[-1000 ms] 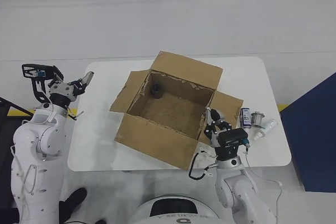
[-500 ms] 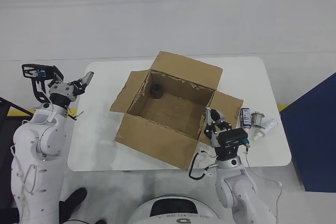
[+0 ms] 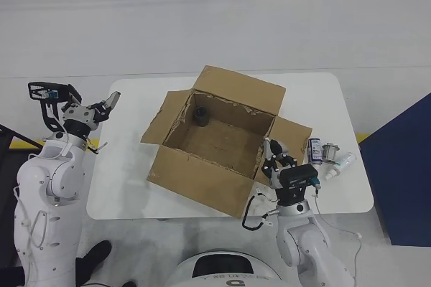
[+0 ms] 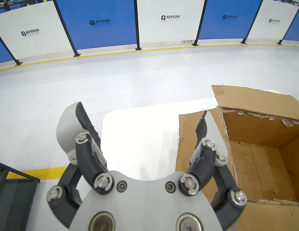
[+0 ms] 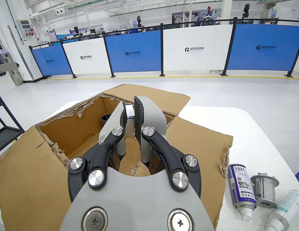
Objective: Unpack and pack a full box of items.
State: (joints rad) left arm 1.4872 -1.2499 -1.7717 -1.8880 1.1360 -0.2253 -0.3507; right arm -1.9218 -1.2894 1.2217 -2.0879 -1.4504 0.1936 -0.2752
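The open cardboard box (image 3: 201, 172) lies in the middle of the white table (image 3: 122, 194), flaps spread. A black cylindrical item (image 3: 200, 116) stands in its far corner, also seen past my fingers (image 5: 105, 118). My right gripper (image 3: 273, 152) hangs over the box's right wall, shut on a small silver metal part (image 5: 129, 111); the box (image 5: 26, 159) lies below it. My left gripper (image 3: 108, 104) hovers open over the table's far left corner, nothing between its fingers (image 4: 90, 127), with the box (image 4: 255, 126) off to its side.
On the table to the right of the box lie a blue-labelled spray can (image 3: 315, 149), a metal spool (image 3: 331, 153) and a white bottle (image 3: 343, 163). The right wrist view shows the can (image 5: 241, 188), spool (image 5: 263, 189) and bottle (image 5: 284, 208) side by side.
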